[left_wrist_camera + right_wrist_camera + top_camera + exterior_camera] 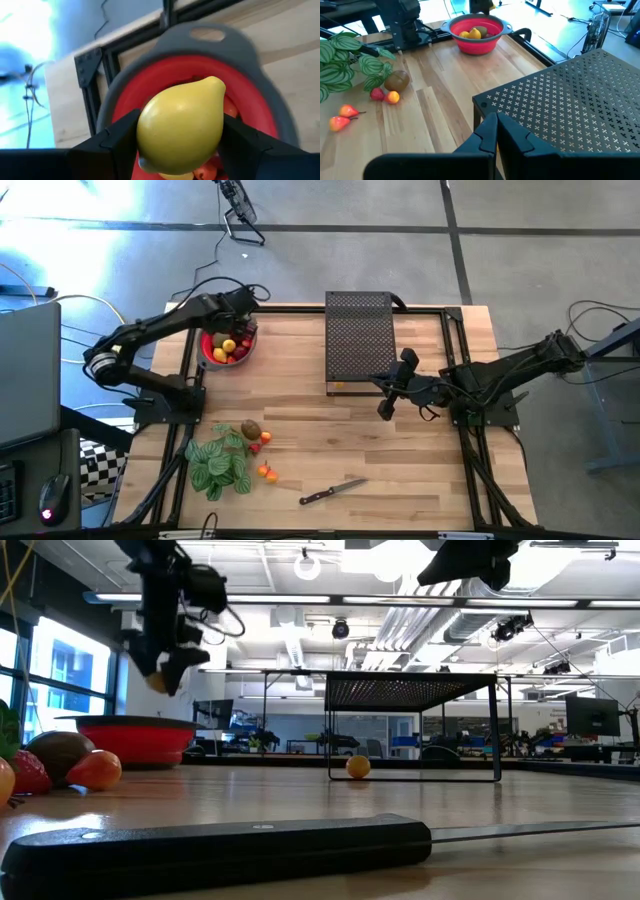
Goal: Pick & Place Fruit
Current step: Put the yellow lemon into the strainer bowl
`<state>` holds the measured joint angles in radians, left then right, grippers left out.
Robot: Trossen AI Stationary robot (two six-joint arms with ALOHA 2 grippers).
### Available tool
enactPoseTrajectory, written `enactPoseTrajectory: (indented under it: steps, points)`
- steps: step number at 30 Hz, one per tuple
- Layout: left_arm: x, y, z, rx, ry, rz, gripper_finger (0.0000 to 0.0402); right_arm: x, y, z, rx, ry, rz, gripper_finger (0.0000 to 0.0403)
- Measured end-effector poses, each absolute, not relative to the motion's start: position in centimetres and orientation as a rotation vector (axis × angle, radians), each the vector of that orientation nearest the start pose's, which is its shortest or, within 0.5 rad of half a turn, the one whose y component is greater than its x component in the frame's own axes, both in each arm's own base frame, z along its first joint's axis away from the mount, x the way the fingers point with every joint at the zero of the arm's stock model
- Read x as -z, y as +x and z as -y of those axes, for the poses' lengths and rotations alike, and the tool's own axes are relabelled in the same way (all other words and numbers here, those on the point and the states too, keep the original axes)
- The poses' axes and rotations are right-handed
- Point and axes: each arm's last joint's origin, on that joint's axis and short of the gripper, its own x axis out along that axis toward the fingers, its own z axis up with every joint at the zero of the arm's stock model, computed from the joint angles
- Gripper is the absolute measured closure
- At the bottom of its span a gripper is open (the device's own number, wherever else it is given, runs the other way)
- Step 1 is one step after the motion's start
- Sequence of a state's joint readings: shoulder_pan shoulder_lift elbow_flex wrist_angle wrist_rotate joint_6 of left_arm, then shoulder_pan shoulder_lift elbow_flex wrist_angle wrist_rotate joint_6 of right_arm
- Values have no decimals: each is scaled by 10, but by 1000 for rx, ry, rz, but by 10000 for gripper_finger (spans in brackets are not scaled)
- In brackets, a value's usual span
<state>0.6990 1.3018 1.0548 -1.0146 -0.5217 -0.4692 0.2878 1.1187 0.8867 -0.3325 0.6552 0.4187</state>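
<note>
In the left wrist view a yellow lemon (pixel 180 125) sits between the fingers of my left gripper (pixel 180 150), which hangs over the red bowl (pixel 200 55) at the table's far left. The bowl (pixel 228 348) holds several fruits. A brown kiwi (pixel 396 80), a red fruit (pixel 376 93) and small orange ones (pixel 342 116) lie on the wood near the leafy plant (pixel 218 460). Another orange fruit (pixel 358 766) sits under the black mesh stand (pixel 358 340). My right gripper (pixel 385 410) waits shut beside that stand. My left gripper pinches the lemon's two opposite sides (pixel 145 135) between its two fingers (pixel 117 140). The lemon's pointed end faces away from the wrist. The fingers slant down from above. The lemon is lifted clear, above the bowl's inside.
A black-handled knife (pixel 332 492) lies near the table's front edge, and the plant lies at the front left. The mesh stand fills the far middle. Bare wood lies between the stand and the knife.
</note>
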Motion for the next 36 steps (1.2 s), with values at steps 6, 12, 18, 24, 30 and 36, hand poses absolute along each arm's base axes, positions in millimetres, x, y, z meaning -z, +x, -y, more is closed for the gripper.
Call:
enactPoseTrajectory:
  steps: [6, 12, 18, 24, 30, 36]
  points:
    - [-243, 163, -158, -1379, -517, -1050, 186, -295, 229, -49, 454, 147, -420, 400]
    - [-223, 164, -159, -1390, -539, -981, 186, -295, 229, -49, 453, 143, -421, 400]
    - [-215, 166, -160, -1395, -547, -926, 186, -295, 229, -49, 453, 144, -420, 400]
    - [-216, 167, -162, -1392, -544, -899, 181, -295, 229, -49, 454, 144, -420, 400]
    - [-216, 167, -162, -1396, -549, -894, 151, -295, 229, -49, 454, 145, -420, 400]
    - [-216, 168, -162, -1407, -548, -879, 122, -295, 229, -49, 454, 146, -420, 400]
